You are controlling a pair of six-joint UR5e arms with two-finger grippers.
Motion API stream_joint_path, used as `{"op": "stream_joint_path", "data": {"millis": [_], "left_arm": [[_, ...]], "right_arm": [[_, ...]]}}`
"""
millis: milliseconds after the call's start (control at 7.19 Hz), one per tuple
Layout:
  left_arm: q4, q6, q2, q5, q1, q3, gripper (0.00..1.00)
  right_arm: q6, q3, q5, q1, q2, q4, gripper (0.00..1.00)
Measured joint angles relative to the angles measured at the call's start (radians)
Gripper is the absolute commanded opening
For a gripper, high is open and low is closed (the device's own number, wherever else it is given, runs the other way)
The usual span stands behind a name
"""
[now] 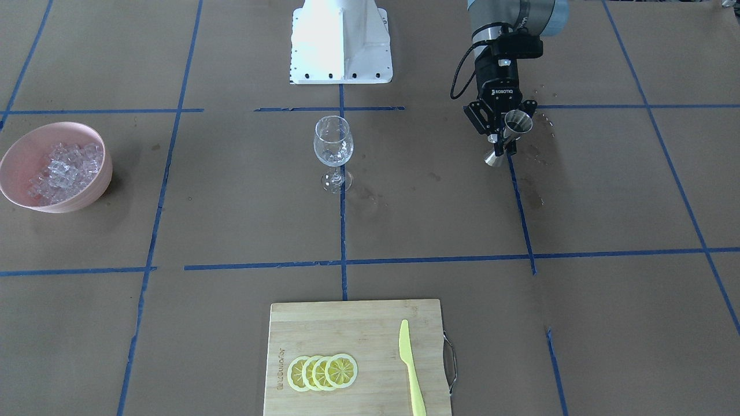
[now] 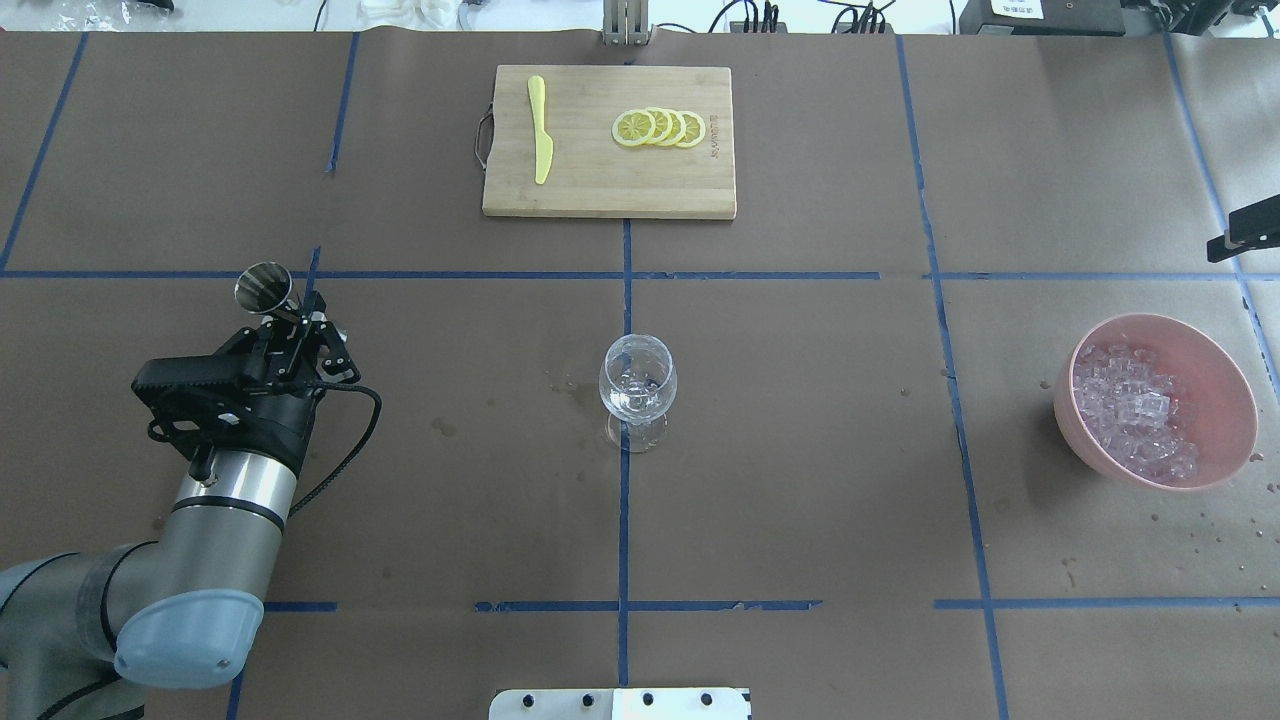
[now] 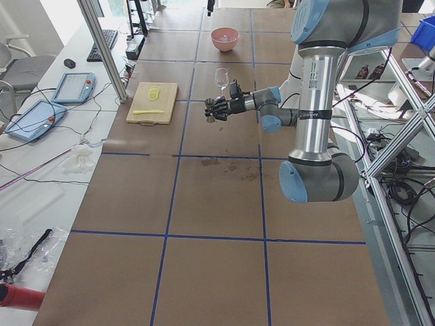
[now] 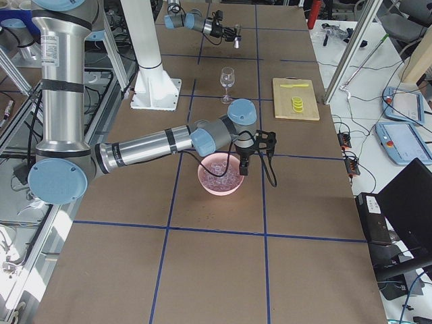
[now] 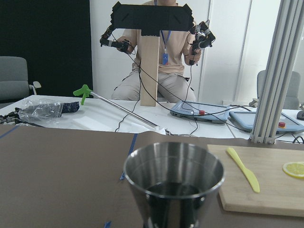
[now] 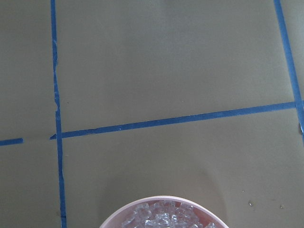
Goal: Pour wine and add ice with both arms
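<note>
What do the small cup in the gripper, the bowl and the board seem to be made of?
The cup looks like brushed steel: grey, with soft reflections inside. The bowl seems matte pink plastic, though ceramic is possible. The board looks like bamboo or wood: pale strips with visible grain.

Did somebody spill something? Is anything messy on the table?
Yes, a little. Dark wet-looking spots dot the brown paper beside the wine glass, near the metal cup the left gripper holds, and by the pink bowl of ice. Nothing has tipped over.
</note>
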Motion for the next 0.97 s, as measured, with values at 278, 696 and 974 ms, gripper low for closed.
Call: {"op": "stream_joint_path", "data": {"millis": [278,696,974], "left_arm": [[-0.001,0.164,-0.043,-0.029,-0.05,0.0,0.0],[-0.001,0.28,-0.14,-0.108,-0.062,-0.002,0.0],[0.002,0.309,-0.207,-0.142,-0.053,-0.008,0.0]], "right_arm": [[0.092,0.0,-0.05,-0.078,-0.047,0.118,1.0],[0.194,0.025,-0.122,-0.193,-0.09,0.19,1.0],[0.204,0.031,-0.157,-0.235,-0.109,0.194,1.0]]}}
